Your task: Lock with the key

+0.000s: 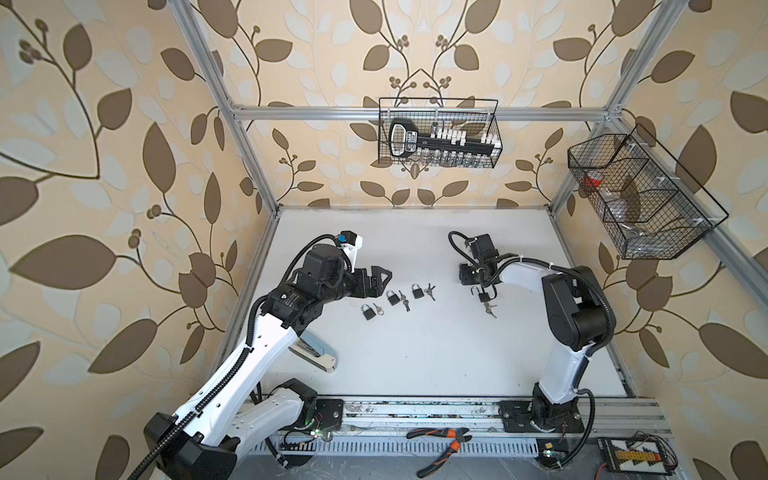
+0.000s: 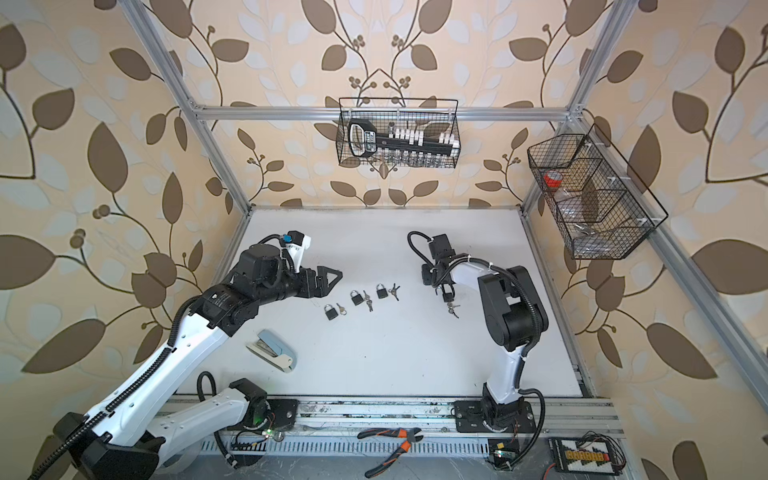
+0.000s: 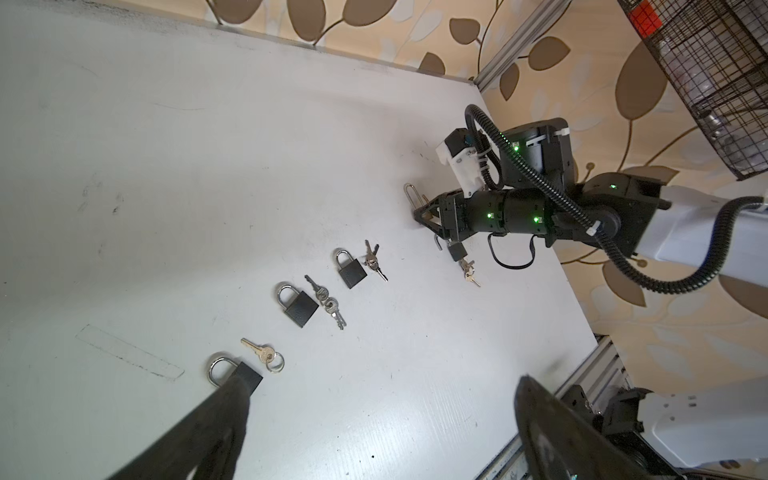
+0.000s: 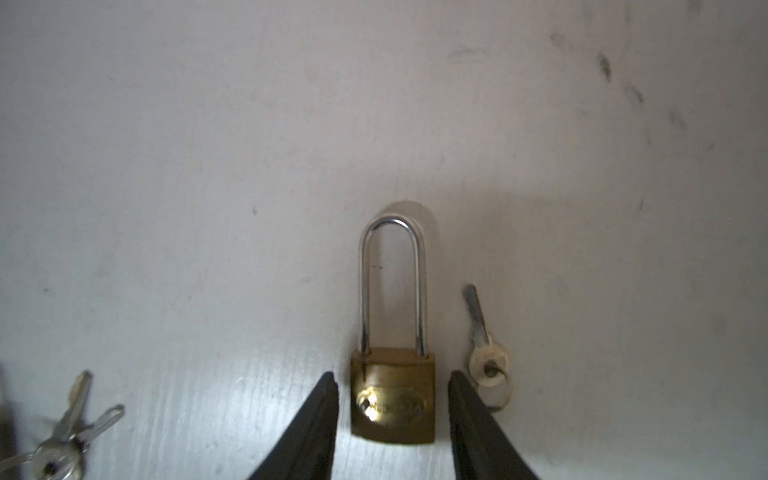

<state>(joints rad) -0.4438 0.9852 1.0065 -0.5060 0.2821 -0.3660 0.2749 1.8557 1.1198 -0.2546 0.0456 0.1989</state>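
A brass padlock (image 4: 392, 399) with a long steel shackle lies flat on the white table (image 4: 208, 166). My right gripper (image 4: 393, 374) is open and straddles the padlock's body, with a gap on each side. A single key (image 4: 482, 340) on a ring lies just beside one finger. In the left wrist view the shackle (image 3: 410, 195) pokes out past the right gripper (image 3: 419, 216). In both top views the right gripper (image 1: 467, 274) (image 2: 428, 276) points down and hides the brass padlock. My left gripper (image 1: 380, 282) (image 3: 382, 376) hangs wide open and empty.
Three black padlocks (image 1: 368, 311) (image 1: 392, 297) (image 1: 417, 291) lie in a row, each with keys beside it. Another black padlock (image 1: 482, 296) with keys (image 1: 489, 308) lies near the right gripper. A stapler (image 2: 272, 351) lies front left and pliers (image 1: 444, 444) on the rail. Wire baskets (image 1: 440, 133) (image 1: 640, 195) hang on the walls.
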